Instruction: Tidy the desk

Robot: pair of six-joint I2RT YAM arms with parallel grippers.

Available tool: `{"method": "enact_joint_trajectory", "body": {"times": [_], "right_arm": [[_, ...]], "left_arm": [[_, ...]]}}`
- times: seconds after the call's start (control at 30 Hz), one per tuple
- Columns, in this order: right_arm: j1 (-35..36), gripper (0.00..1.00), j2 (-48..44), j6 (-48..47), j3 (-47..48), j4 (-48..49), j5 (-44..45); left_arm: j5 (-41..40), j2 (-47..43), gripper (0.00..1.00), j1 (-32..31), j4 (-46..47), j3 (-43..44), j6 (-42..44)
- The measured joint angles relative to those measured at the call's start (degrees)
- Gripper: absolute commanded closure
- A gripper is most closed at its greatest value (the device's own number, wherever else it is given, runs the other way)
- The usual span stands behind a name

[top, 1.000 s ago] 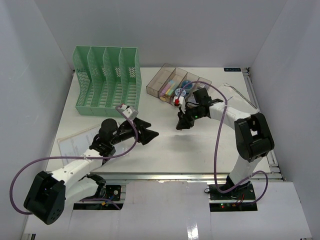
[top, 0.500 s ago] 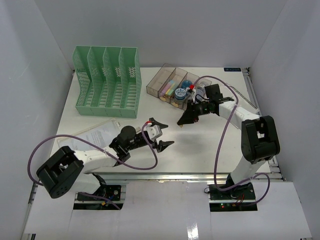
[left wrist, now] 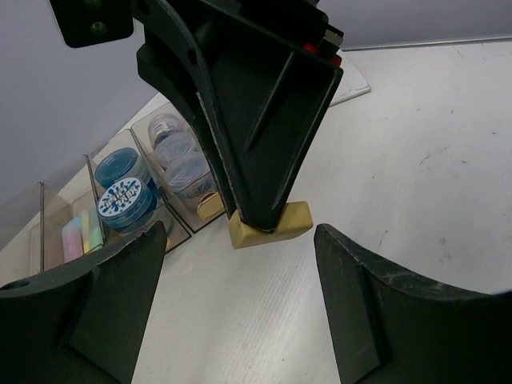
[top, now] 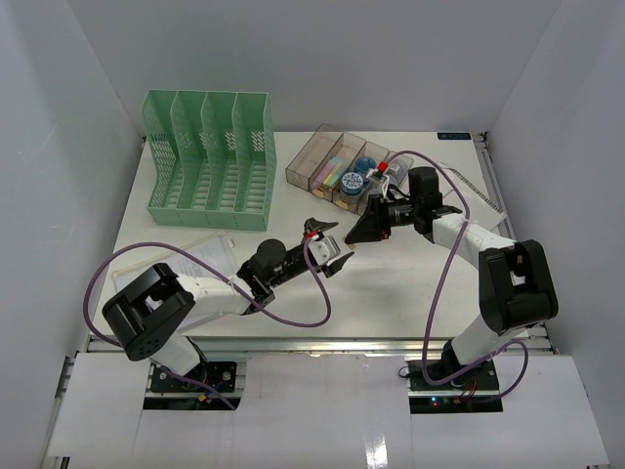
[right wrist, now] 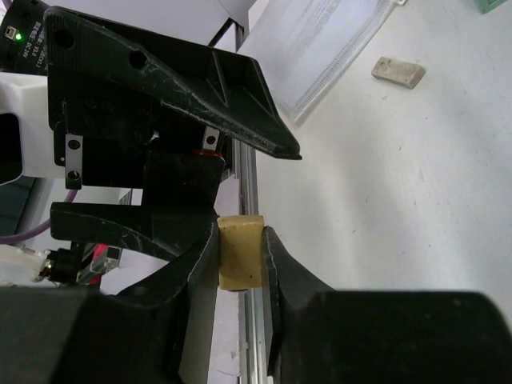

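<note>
The white desk (top: 410,283) carries everything. My right gripper (top: 354,237) is shut on a small yellow block (right wrist: 241,258) and holds it high over the desk's middle, in front of the clear tray (top: 342,168). The block also shows in the left wrist view (left wrist: 272,224), clamped at the tips of the right fingers (left wrist: 256,120). My left gripper (top: 327,244) is open and empty. It points at the block from a short distance, its jaws spread wide on either side of the line to it (left wrist: 240,304).
A green slotted file rack (top: 208,156) stands at the back left. The tray holds blue tins (left wrist: 124,196) and coloured pieces. A sleeved paper sheet (top: 195,256) lies front left, a small grey eraser (right wrist: 398,70) beside it. A spiral notebook lies at the right edge.
My left arm has swung right across the desk until its open gripper faces the right gripper. The right gripper has shifted a little with the block held.
</note>
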Motion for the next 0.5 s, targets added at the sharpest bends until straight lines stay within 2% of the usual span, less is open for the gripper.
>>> {"method": "enact_joint_trajectory", "body": {"times": [0.27,0.5], "right_arm": [[0.09,0.88,-0.02,13.31,-3.53,15.17,-0.38],[0.28,0.85,-0.02,21.25,-5.35,23.96,-0.34]], "left_arm": [[-2.2,1.32,0.19,-1.53,1.77,0.86,0.58],[-4.13,2.1,0.31,-2.26,2.38,1.56,0.74]]}}
